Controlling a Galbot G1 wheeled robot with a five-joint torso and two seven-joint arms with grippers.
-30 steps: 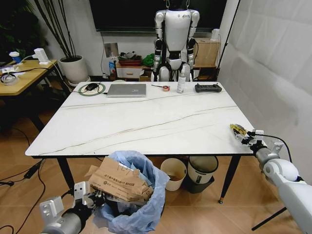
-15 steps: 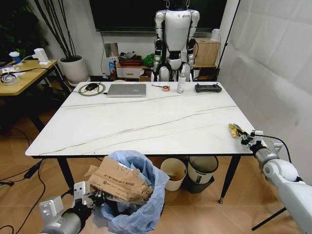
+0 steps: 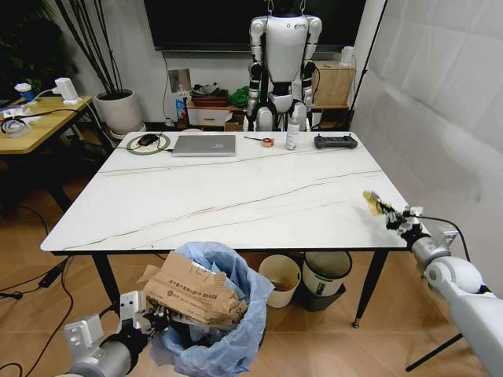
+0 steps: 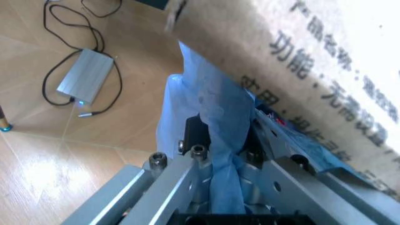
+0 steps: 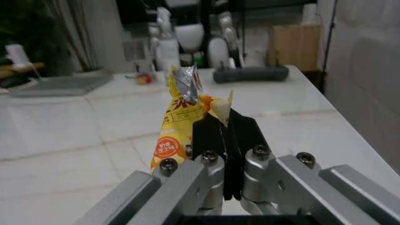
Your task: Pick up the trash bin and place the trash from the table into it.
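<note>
where the head view looks down past the near edge of the table [image 3: 236,196], the trash bin [image 3: 211,330] hangs below and in front of that edge, its light-blue bag bulging over the rim and a torn brown cardboard piece [image 3: 192,294] sticking out of the top. the left gripper [image 3: 145,320] sits at the bin's left side, pinching the bag at the rim. at the table's right edge the right gripper [image 3: 391,216] holds a small yellow wrapper [image 3: 372,201] just above the marble top. a silver laptop [image 3: 204,145] and a black controller [image 3: 335,141] lie along the far side.

in the left wrist view the left gripper [image 4: 222,143] has its fingers pressed together on a fold of the blue bag [image 4: 206,122], with printed cardboard [image 4: 312,61] close above it.

in the right wrist view the right gripper [image 5: 225,133] is clamped on the right side edge of the yellow wrapper [image 5: 178,124], which stands upright over the table [image 5: 75,131].
</note>
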